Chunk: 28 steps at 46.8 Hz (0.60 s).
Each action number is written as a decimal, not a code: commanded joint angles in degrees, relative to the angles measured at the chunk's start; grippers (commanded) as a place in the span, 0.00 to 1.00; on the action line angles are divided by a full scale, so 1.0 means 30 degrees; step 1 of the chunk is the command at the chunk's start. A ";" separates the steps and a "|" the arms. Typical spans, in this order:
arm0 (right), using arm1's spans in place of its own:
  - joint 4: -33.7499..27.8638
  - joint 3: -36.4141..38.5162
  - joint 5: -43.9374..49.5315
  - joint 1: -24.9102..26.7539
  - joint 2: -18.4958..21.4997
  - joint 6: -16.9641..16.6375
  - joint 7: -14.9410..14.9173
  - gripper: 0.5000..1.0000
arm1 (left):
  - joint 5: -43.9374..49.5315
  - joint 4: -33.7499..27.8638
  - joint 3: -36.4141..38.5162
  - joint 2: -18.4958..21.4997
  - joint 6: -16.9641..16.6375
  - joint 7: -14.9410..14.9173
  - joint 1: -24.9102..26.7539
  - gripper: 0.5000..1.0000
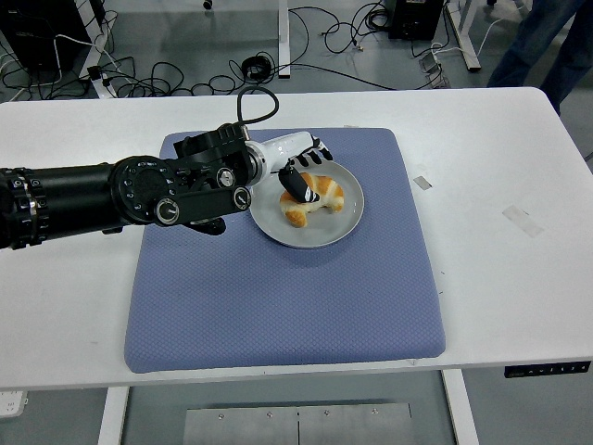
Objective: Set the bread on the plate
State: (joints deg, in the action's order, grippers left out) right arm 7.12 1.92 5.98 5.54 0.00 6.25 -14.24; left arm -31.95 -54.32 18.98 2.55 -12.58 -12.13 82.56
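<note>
A golden croissant-shaped bread (321, 196) lies on the white round plate (313, 242), which sits on the far middle of the blue mat (278, 306). My left arm reaches in from the left. Its hand (306, 169) is over the plate's left side. The thumb (296, 184) rests on the bread's left end and the other fingers (315, 148) curl at its far side, but the hand is not closed on the bread. The right arm is out of view.
The blue mat covers the middle of the white table (500, 167). Two small bits of tape (422, 183) (523, 220) lie on the table to the right. A person's legs (547, 37) stand at the top right. Cables lie on the floor beyond.
</note>
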 commanded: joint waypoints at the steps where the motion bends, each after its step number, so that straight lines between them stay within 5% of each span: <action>1: -0.0002 0.0005 0.0000 -0.0001 0.0000 -0.0002 0.0000 1.00 | 0.0015 0.0003 0.0000 0.0000 -0.0084 -0.0001 0.0020 0.70; 8: -0.0002 0.0005 0.0000 -0.0001 0.0000 -0.0002 0.0000 1.00 | 0.0161 0.0003 -0.0380 0.0059 -0.0142 0.0028 0.0165 0.74; 17: -0.0002 0.0005 0.0000 0.0028 0.0000 -0.0002 0.0000 1.00 | 0.0249 0.0207 -0.1463 0.0322 -0.0670 -0.0001 0.0283 0.92; 28: -0.0002 0.0005 0.0000 -0.0001 0.0000 -0.0002 0.0000 1.00 | 0.0220 0.2167 -0.3542 0.0791 -0.0260 0.0262 0.0079 0.95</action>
State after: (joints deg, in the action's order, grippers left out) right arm 7.12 1.93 5.98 5.54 0.00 6.25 -14.24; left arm -31.22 -50.08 10.10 4.71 -13.90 -11.63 83.14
